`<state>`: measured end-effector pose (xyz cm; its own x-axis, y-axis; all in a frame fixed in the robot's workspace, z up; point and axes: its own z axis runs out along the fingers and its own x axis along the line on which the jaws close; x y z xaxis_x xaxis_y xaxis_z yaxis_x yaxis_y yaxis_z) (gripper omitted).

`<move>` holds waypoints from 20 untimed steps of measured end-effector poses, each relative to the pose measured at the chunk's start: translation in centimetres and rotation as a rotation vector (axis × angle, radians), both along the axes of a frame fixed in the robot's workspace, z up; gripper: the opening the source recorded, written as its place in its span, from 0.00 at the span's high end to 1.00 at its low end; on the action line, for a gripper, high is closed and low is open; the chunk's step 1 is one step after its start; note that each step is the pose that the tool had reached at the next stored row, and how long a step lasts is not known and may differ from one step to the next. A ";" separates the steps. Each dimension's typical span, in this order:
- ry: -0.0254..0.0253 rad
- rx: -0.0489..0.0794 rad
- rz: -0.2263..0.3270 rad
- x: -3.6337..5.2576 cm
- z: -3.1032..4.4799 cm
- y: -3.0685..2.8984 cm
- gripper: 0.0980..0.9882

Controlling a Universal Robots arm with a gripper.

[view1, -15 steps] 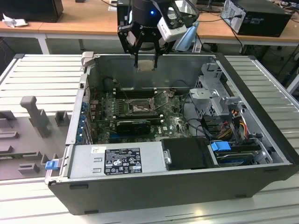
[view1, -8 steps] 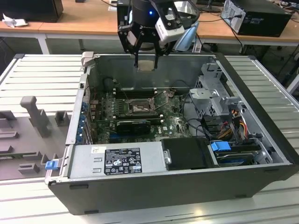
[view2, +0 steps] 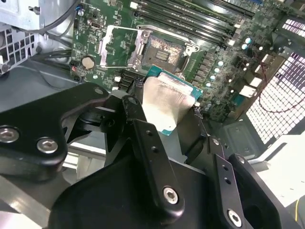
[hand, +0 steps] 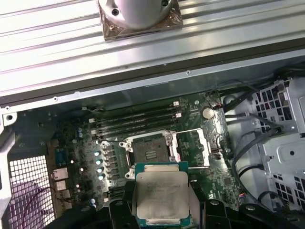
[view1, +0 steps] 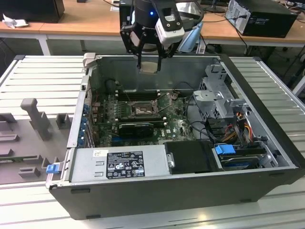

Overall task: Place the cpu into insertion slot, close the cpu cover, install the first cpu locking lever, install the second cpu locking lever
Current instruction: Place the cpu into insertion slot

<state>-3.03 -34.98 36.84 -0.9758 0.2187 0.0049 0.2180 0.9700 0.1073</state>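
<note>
CPU point(hand: 162, 198) is hanging pinched in my gripper point(view1: 149, 63) well above the open slot point(hand: 150, 151) — I'm placing it — and lowering, I judge, is calling for square alignment.

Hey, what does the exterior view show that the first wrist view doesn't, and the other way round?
Exterior view: the whole open case, its power supply and a blue drive latch. First wrist view: the cpu cover close up, lying open beside the insertion slot. Both: the cpu, held in the gripper above that slot, not yet seated.
</note>
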 end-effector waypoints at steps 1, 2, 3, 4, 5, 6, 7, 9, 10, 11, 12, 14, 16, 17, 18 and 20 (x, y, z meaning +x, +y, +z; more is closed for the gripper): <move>0.0000 0.000 -0.013 -0.02 -0.01 0.00 0.52; 0.0000 0.000 -0.021 -0.02 -0.03 0.00 0.52; 0.0005 0.000 -0.027 -0.03 -0.07 -0.02 0.52; 0.0007 0.000 -0.027 -0.03 -0.10 -0.02 0.52; 0.0010 0.000 -0.027 -0.03 -0.11 -0.02 0.52; 0.0014 0.000 -0.027 -0.03 -0.12 -0.02 0.52; 0.0015 0.000 -0.027 -0.03 -0.13 -0.03 0.52; 0.0015 0.000 -0.027 -0.03 -0.15 -0.03 0.52; 0.0017 0.000 -0.027 -0.03 -0.17 -0.03 0.52; 0.0017 0.000 -0.027 -0.03 -0.18 -0.03 0.52; 0.0017 0.000 -0.028 -0.03 -0.19 -0.03 0.52; 0.0018 0.000 -0.031 -0.02 -0.19 -0.03 0.52; 0.0017 0.000 -0.037 -0.02 -0.21 -0.03 0.52; 0.0017 -0.001 -0.040 -0.03 -0.21 -0.03 0.52; 0.0016 -0.001 -0.045 -0.03 -0.22 -0.03 0.52; 0.0017 -0.001 -0.076 -0.03 -0.23 -0.03 0.52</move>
